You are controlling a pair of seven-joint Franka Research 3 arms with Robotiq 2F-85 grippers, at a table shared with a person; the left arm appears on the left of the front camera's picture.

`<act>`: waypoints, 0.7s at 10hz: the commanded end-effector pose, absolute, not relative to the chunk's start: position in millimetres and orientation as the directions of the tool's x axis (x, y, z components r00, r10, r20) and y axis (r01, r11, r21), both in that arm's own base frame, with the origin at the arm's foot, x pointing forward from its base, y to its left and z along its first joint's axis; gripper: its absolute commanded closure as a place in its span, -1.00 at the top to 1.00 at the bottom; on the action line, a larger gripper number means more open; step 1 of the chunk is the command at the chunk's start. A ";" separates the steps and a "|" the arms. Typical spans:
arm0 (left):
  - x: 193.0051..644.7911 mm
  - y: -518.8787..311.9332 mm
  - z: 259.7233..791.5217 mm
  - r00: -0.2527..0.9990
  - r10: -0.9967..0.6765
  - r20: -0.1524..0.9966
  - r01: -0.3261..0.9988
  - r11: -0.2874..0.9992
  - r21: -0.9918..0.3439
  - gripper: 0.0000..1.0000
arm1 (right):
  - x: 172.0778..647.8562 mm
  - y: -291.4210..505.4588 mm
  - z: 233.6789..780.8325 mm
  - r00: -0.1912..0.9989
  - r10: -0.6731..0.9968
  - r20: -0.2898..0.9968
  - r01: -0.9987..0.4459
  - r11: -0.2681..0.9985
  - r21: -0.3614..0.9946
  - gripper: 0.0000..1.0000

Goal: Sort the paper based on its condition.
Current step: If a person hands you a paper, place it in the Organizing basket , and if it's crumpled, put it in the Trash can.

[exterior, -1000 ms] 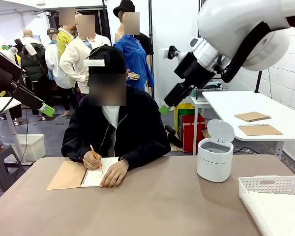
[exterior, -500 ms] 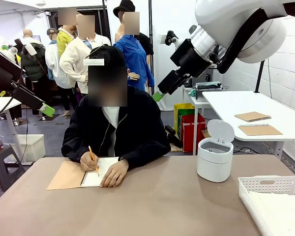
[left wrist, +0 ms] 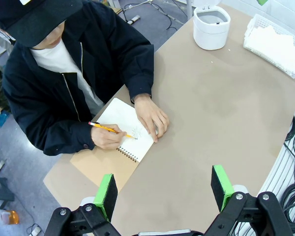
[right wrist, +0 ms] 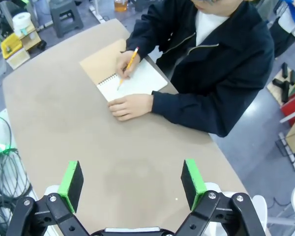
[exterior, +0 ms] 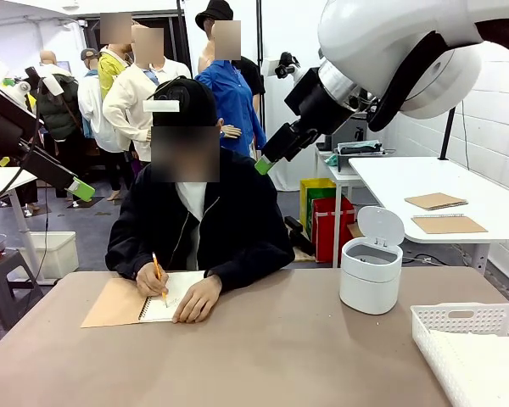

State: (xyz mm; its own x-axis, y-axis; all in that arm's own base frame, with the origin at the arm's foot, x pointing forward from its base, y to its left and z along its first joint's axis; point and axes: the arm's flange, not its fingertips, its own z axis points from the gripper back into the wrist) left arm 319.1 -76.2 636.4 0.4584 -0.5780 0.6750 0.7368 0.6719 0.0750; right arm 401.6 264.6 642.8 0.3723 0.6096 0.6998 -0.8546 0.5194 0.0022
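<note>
Tan table (exterior: 280, 365) spreads across the lower half of the front view. Behind it sits a person (exterior: 199, 225) in a dark jacket and black cap, and a side table at the right edge carries two brown booklets (exterior: 445, 224). Left of centre an open spiral notebook (exterior: 168, 303) lies flat on the table, its brown cover folded out toward the left of the frame. The person's writing hand (exterior: 157, 278) holds an orange pencil (exterior: 159, 273) with its tip on the white page, and the other hand (exterior: 197, 301) rests on the page's edge beside it. Right of centre stands a round white bin (exterior: 371, 275) with its lid tipped up. At the lower right corner sits a white lattice basket (exterior: 458, 315), and the paper (exterior: 483, 365) lies inside it as a loose white heap. In my left wrist view that heap sits in the upper right corner and looks rumpled, well apart from the notebook. My left gripper (left wrist: 164, 189) is raised well clear of the table, its green pads spread wide with nothing between them, and the notebook lies just above them in the frame. My right gripper (right wrist: 132, 183) is raised too, jaws wide apart and empty, looking down at the notebook and both hands in the upper middle of its frame. In the front view my right arm reaches in from the upper right, its green fingertip near the person's shoulder.
</note>
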 end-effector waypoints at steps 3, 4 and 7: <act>318.6 -76.7 637.1 0.468 -0.572 0.674 0.733 0.677 0.066 1.00 | 402.2 263.9 643.9 0.363 0.608 0.706 -0.861 0.508 0.006 1.00; 318.6 -76.7 637.1 0.468 -0.572 0.674 0.733 0.677 0.066 1.00 | 402.2 263.9 643.9 0.363 0.608 0.706 -0.861 0.508 0.006 1.00; 318.6 -76.7 637.1 0.468 -0.572 0.674 0.733 0.677 0.066 1.00 | 402.2 263.9 643.9 0.363 0.608 0.706 -0.861 0.508 0.006 1.00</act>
